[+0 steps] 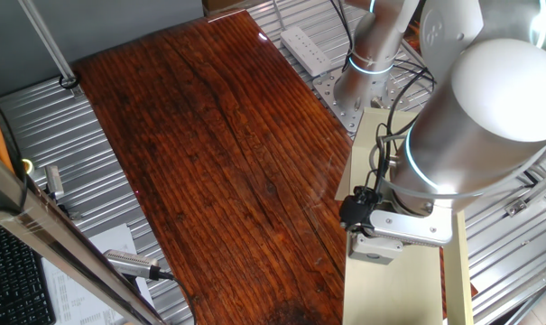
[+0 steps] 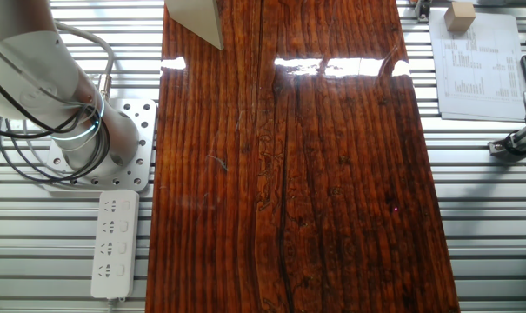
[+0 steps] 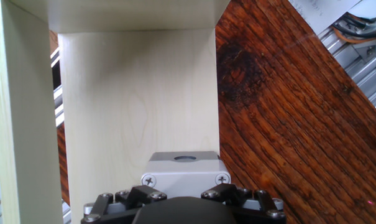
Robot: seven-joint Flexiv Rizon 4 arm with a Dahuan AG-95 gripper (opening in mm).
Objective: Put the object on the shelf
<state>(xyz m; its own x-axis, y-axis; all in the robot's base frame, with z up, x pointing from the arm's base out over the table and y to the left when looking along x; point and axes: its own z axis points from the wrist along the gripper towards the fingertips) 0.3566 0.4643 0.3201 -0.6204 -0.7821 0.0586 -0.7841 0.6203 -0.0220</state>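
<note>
Grey box [image 3: 186,174] over cream shelf [image 3: 138,106], at 6 o'clock in hand view, end effector [image 3: 181,198] grip state indeterminable, fingers hidden.

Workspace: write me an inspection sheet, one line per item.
Surface: dark wooden tabletop, glossy, with the shelf at one end.
Job's things: grey box at the gripper, over the cream shelf panel.
Clutter: power strip and printed sheet, both off the tabletop.
Grippers: gripper above the shelf; fingers hidden, so the grip cannot be confirmed.
Cables: black cables looped round the arm base.
Surroundings: ribbed metal decking.
</note>
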